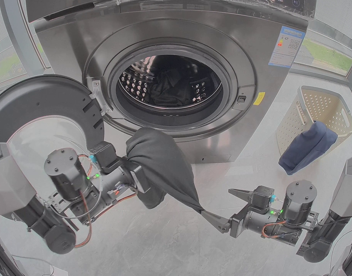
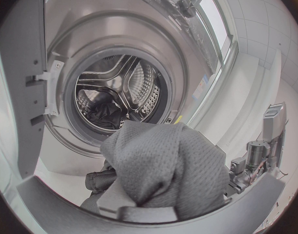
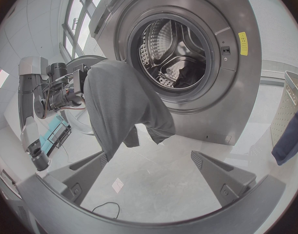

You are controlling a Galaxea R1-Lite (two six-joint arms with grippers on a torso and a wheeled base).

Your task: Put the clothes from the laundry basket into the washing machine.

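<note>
Left gripper [image 1: 139,177] is clamped on a grey garment [image 1: 164,165], holding it off the floor [image 1: 153,238] in front of the washer [image 1: 229,46], just below and near of the drum [image 1: 206,92] opening. The garment drapes over the gripper and hangs to the right, down to a point. Right gripper [image 1: 216,202] is low at right with jaws wide apart. The garment's lower tip touches its left finger and is not pinched. Door [image 1: 41,104] is swung open on the left. A black cloth [image 1: 170,85] lies inside the drum. Basket [image 1: 329,108] stands right of the washer, with a blue cloth [image 1: 306,146] draped over its near rim.
</note>
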